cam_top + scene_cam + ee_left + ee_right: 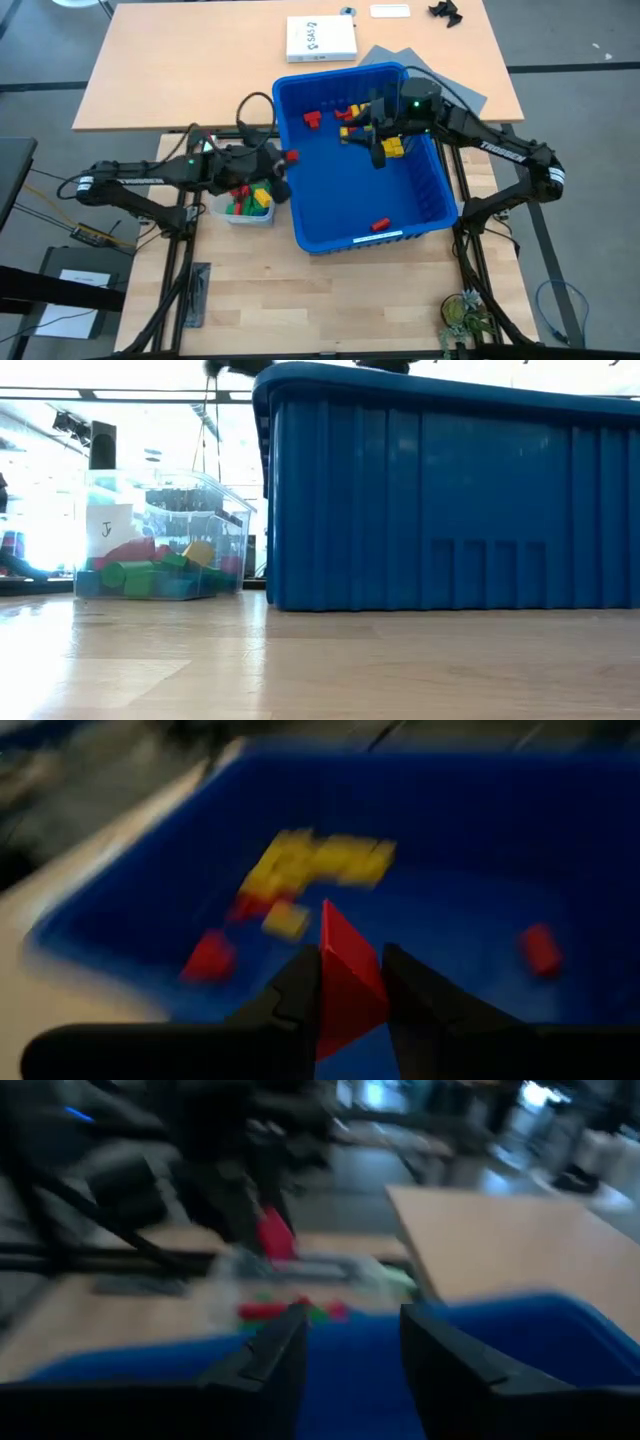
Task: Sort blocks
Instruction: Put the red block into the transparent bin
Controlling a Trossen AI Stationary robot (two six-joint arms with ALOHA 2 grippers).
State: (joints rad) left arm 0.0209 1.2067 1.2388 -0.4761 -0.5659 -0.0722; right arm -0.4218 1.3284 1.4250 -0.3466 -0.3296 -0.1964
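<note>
Left tool (350, 1005) clamps a red block (347, 975) at the blue bin (330, 225) rim, beside the clear tub (250, 214).
Right tool (345, 1345) empty, fingers apart, over bin. Tub part-filled; several blocks (352, 122) left.

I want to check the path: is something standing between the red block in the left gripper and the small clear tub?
Nothing visible blocks it. The left gripper holds the red block at the blue bin's left wall, with the clear tub just beside it, open-topped and already holding blocks.
</note>
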